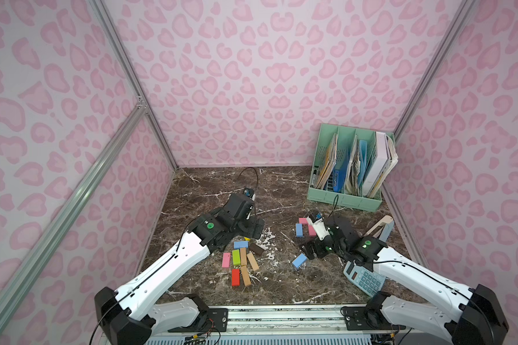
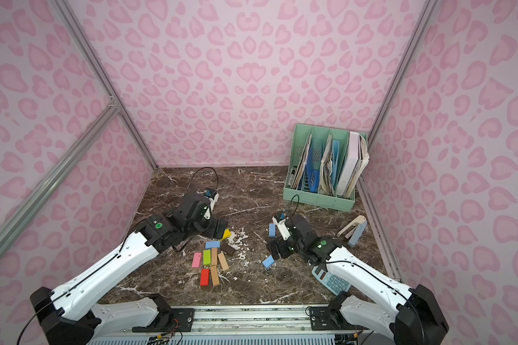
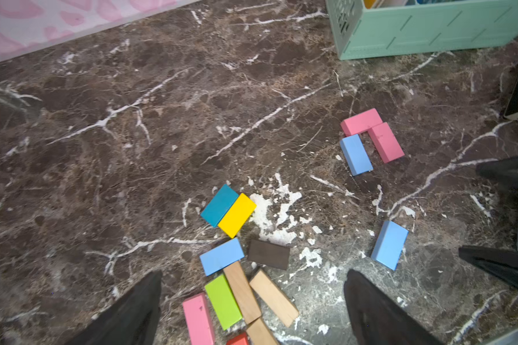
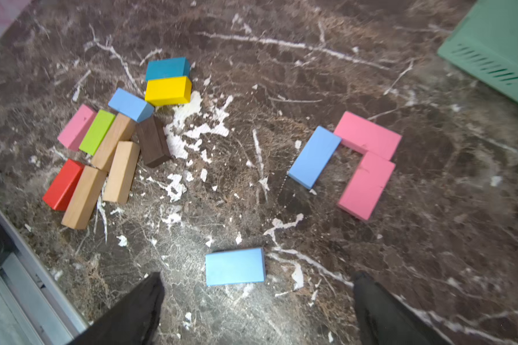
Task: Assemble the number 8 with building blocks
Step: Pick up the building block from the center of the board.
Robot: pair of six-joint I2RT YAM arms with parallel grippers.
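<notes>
Black-fingered and spread wide, the left gripper point(image 3: 253, 273) grasps nothing and hangs over the loose pile of building blocks point(image 1: 241, 260), left of the table's middle. At the pile's far end a teal block point(image 3: 219, 205) and a yellow block point(image 3: 237, 215) lie side by side, touching. Nearer come a light blue block point(image 3: 221, 256) and a dark brown block point(image 3: 269, 254), then a pink block point(image 3: 198, 319), a green block point(image 3: 222, 301) and tan blocks point(image 3: 242, 292) lying roughly parallel, with a red block point(image 1: 235, 277) nearest. The right gripper point(image 4: 257, 274) is also released and empty, its tips to either side of a lone blue block point(image 4: 235, 266) that lies flat on the table point(image 1: 210, 185) with clear gaps on both sides. Farther, right of centre, two pink blocks point(image 4: 367, 136) meet at a corner and a third blue block point(image 4: 314, 156) touches the far one's left end, making an arch open toward the near side. A mint file rack point(image 1: 350, 167) stands far right; a calculator point(image 1: 364, 279) lies near right, partly under the right arm.
</notes>
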